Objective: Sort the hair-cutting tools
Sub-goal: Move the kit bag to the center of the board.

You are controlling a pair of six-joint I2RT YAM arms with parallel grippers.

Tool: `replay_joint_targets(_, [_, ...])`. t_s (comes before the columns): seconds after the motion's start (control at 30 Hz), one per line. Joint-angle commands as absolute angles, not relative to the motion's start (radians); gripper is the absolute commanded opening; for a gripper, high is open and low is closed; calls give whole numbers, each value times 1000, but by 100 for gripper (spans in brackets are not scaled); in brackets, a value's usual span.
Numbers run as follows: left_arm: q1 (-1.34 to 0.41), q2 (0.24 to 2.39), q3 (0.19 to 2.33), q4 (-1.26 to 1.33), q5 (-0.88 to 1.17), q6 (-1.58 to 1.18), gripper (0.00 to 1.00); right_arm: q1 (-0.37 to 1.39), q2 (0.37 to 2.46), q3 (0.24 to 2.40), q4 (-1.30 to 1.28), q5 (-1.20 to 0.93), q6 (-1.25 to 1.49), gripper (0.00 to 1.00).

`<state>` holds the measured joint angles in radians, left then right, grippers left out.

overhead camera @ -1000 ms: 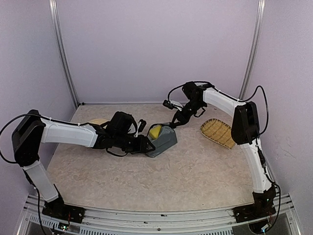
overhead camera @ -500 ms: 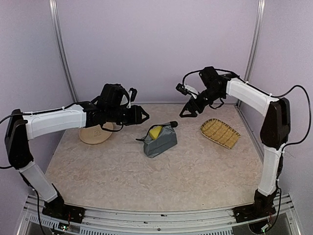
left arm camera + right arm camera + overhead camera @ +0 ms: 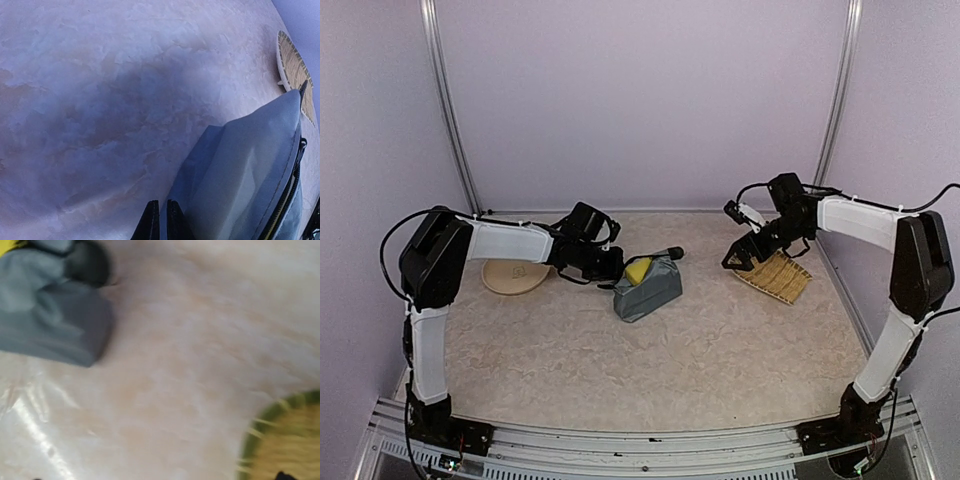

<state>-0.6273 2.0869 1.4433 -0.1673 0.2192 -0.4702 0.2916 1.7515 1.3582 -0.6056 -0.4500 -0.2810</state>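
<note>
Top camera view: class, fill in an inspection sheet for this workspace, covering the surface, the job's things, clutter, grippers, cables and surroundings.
Surface: beige marbled tabletop, no spills seen.
Job's things: black rounded tool end sticking out of the open grey zip pouch; other tools not seen.
Clutter: round beige plate; woven bamboo tray; yellow item in the pouch.
Grippers: left gripper shut beside the pouch; right gripper open over the tray's edge.
Cables: black cables looping along both arms.
Surroundings: lilac walls, metal corner posts.

The left arm (image 3: 510, 241) and right arm (image 3: 860, 220) each consist of white tubular links joined by black joint housings. Black cables loop externally along the links. The left gripper (image 3: 613, 267) and right gripper (image 3: 736, 259) are black.
</note>
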Motion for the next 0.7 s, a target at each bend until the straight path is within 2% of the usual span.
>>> replay_joint_targets(0.0, [-694, 2078, 1451, -96, 299, -494, 2, 252, 1679, 1351, -530, -477, -243, 100])
replay_joint_targets(0.17, [-802, 2061, 1390, -11, 337, -564, 4, 250, 1729, 1329, -552, -562, -270, 100])
replay_joint_targets(0.33, [-927, 2106, 1419, 49, 396, -649, 7, 251, 1779, 1346, -587, -569, -278, 100])
replay_joint_targets(0.43, [-988, 2104, 1442, 21, 410, -665, 13, 250, 1793, 1373, -653, -544, -287, 100])
replay_joint_targets(0.53, [-1015, 2057, 1417, -9, 383, -670, 24, 249, 1749, 1354, -672, -504, -306, 100])
replay_joint_targets(0.67, [-998, 1987, 1353, -50, 316, -650, 29, 244, 1647, 1310, -664, -432, -324, 100])
